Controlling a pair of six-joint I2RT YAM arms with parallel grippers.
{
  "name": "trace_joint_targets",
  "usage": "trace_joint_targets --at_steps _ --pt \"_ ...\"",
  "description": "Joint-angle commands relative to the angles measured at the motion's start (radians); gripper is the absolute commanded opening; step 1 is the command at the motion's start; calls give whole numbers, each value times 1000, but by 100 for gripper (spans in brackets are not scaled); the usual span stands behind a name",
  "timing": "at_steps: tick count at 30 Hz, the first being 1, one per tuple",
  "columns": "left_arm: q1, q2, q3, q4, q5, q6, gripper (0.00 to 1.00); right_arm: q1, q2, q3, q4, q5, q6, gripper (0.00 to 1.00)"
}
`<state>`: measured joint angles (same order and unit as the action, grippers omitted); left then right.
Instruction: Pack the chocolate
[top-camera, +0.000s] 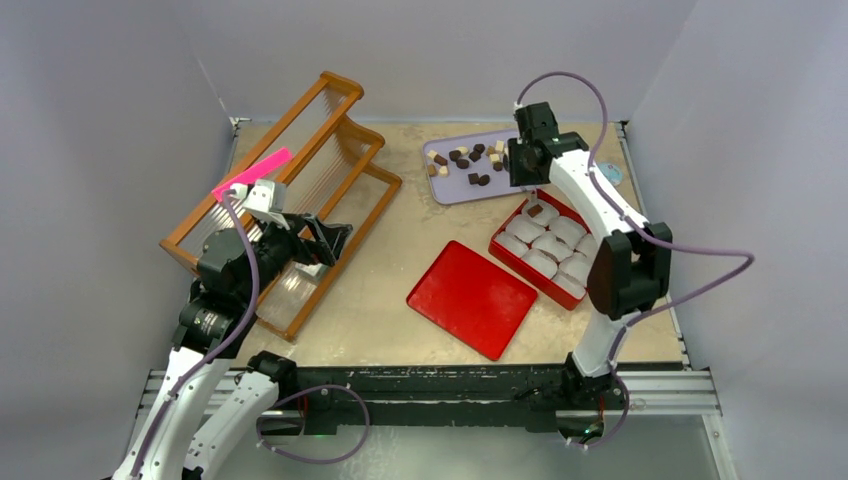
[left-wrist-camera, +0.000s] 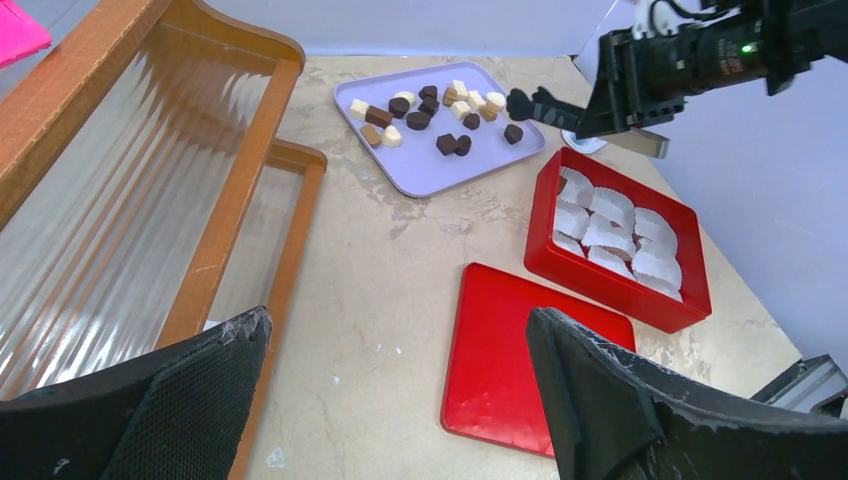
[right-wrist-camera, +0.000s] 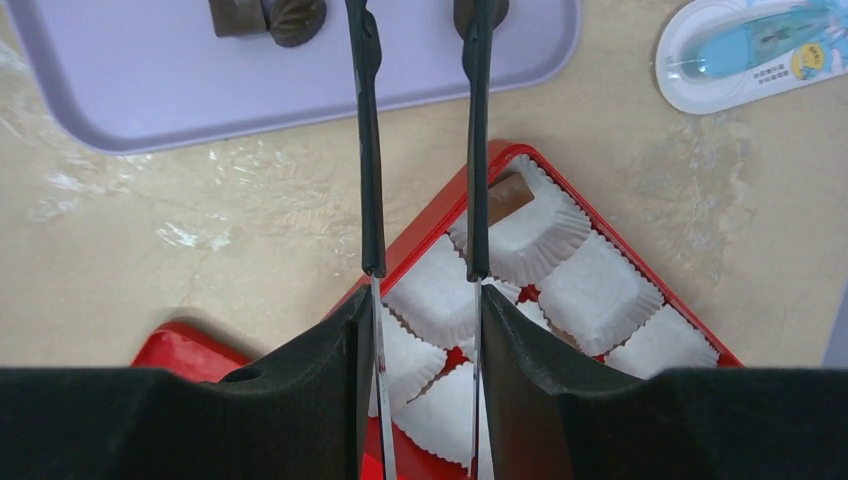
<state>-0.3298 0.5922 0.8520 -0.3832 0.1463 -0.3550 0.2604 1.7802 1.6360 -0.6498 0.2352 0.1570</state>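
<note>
Chocolate (left-wrist-camera: 419, 119): small, probably light and rigid pieces that lie loose on the lavender tray (left-wrist-camera: 420, 170), with one already in the red box (left-wrist-camera: 612, 292). Likely smooth and easily marked, so pinch gently across opposite sides. Right pincer (right-wrist-camera: 420, 20) reaches over the tray, half-open and holding tongs. Left pincer (left-wrist-camera: 398, 322) gapes wide, empty.

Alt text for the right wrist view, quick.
The right gripper, jaws slightly apart, reaches over a red box of white paper cups toward a lavender tray with dark chocolates. One brown chocolate sits in the box's far corner cup.
</note>
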Motion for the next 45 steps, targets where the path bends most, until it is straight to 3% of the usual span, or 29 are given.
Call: trace_joint_targets --at_steps 1,21,32,45 --pt "-2 -9 -9 28 17 10 98 -12 48 85 -65 -18 -79 43" --pt "-1 -12 -11 29 13 11 98 -78 256 305 -190 -67 -151 44" --pt "-1 -15 -10 26 -6 17 98 -101 319 342 -215 -97 -153 45" --pt "-2 -12 -10 23 -13 19 98 -102 307 347 -216 -111 -152 29"
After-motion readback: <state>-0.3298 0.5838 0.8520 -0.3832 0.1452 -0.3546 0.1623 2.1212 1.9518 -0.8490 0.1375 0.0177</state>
